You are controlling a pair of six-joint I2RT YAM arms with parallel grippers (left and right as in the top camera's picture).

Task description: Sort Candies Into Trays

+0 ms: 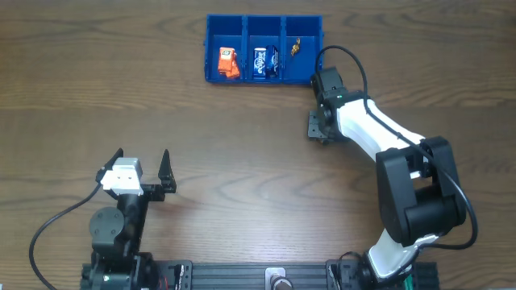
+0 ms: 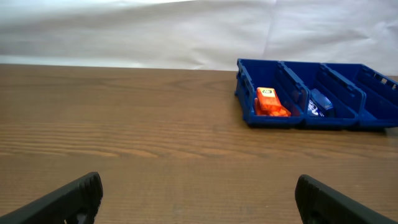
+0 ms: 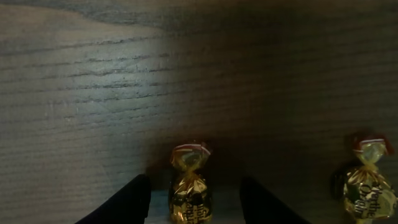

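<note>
A blue three-compartment tray [image 1: 246, 78] stands at the back of the table, with an orange candy [image 1: 227, 62] in its left bin, a blue candy [image 1: 264, 61] in the middle and a gold candy [image 1: 294, 48] in the right. My right gripper [image 3: 194, 205] is low over the table just in front of the tray's right end [image 1: 318, 125]. Its fingers stand open on either side of a gold-wrapped candy [image 3: 189, 186], with small gaps. A second gold candy [image 3: 367, 186] lies beside it. My left gripper [image 1: 141, 165] is open and holds nothing at the front left.
The left wrist view shows the tray [image 2: 311, 121] across the bare wooden table [image 2: 124, 137], with the orange candy [image 2: 270, 102] in its nearest bin. A white wall runs behind the table.
</note>
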